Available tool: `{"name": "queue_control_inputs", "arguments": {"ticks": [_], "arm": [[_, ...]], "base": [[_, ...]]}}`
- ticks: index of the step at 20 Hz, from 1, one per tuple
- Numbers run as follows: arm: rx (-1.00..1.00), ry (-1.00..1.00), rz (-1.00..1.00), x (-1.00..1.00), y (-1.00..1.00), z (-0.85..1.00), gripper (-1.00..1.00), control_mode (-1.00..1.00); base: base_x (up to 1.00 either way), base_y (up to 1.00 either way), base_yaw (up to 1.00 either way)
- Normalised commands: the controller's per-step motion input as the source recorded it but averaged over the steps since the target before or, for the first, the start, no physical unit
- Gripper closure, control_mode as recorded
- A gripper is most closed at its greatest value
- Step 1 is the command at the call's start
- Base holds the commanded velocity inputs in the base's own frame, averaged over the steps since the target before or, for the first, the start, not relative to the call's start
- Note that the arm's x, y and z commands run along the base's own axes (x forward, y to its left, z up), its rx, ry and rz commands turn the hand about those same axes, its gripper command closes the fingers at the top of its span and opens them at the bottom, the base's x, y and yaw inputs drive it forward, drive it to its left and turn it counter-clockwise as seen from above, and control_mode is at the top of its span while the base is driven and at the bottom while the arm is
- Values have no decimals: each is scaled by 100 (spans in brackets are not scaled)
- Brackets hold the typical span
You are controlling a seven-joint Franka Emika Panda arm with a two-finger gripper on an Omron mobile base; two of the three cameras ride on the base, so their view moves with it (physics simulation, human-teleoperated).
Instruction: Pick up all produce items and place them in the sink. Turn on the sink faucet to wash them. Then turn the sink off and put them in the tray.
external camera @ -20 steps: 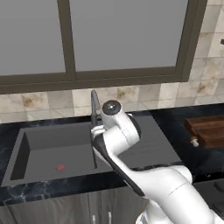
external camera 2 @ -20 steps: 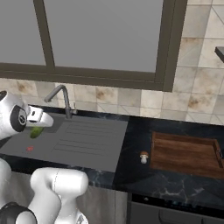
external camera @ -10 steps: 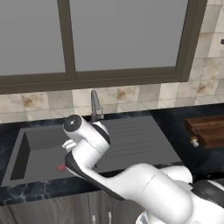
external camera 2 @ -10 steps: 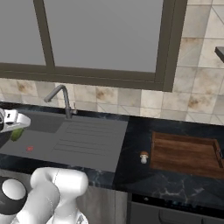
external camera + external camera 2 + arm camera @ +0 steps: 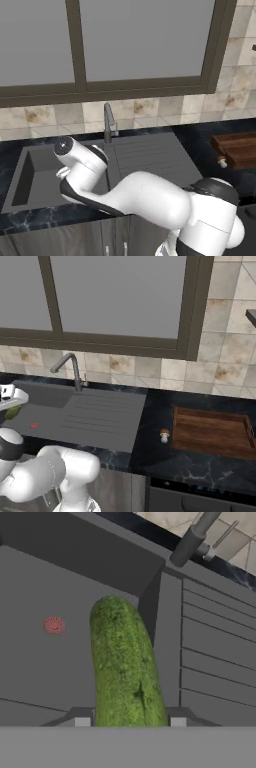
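Observation:
My gripper [image 5: 130, 721] is shut on the green cucumber [image 5: 125, 667], which hangs lengthwise over the dark grey sink [image 5: 45, 662], right of the red drain mark [image 5: 54, 625]. From the right base the gripper [image 5: 10, 405] sits at the far left edge above the basin [image 5: 47, 418], with the cucumber [image 5: 12, 412] poking out beneath it. The small tan-brown round item [image 5: 164, 436] stands on the black counter just left of the wooden tray [image 5: 212, 431]; it also shows from the left base [image 5: 221, 161]. The faucet [image 5: 70, 368] rises behind the sink.
The ridged drainboard [image 5: 215, 652] lies right of the basin. My own arm [image 5: 80, 160] bends over the sink [image 5: 30, 175] and hides much of it from the left base. The tray [image 5: 240, 147] is far to the right, with a window behind the counter.
The arm has swung left with the cucumber, from over the drainboard to over the basin. The round item and the tray have not moved.

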Motion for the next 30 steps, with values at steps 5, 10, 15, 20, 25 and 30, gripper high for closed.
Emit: {"name": "queue_control_inputs", "arguments": {"ticks": [5, 10, 15, 20, 25, 30], "arm": [[-1, 2, 0, 60, 31, -33, 100, -100], [1, 6, 0, 48, 17, -31, 100, -100], [1, 12, 0, 37, 15, -32, 100, -100], [0, 13, 0, 38, 21, -36, 100, -100], [0, 14, 0, 34, 32, -36, 100, -100], [0, 17, 0, 12, 7, -20, 100, -100]], "base": [[0, 0, 0], [0, 0, 0], [0, 0, 0], [0, 0, 0], [0, 0, 0], [0, 0, 0]]}}
